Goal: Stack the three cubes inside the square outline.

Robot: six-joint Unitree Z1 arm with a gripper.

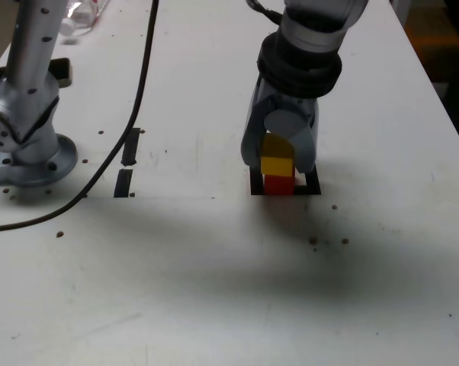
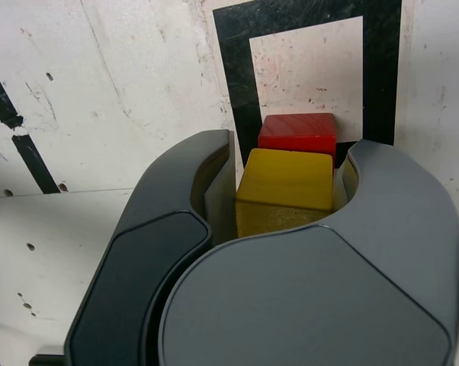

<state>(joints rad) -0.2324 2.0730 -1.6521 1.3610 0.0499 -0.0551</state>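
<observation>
With the yellow cube (image 2: 284,191) between its half-open jaws, the gripper (image 1: 279,156) has set it on the red cube (image 1: 279,184) inside the square outline (image 2: 233,76); no green cube in sight.

yellow cube (image 1: 277,165) atop red cube (image 1: 278,184) (in outline (image 1: 254,185))

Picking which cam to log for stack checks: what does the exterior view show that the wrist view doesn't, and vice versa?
Exterior only: the arm's base, a black cable and the whole table; the yellow cube sits on top of the red cube.
Wrist only: a fuller view of the square outline with its white centre, and of the jaws flanking the yellow cube closely.
Both: gripper, yellow and red cubes, the two tape strips. No green cube in either.
</observation>
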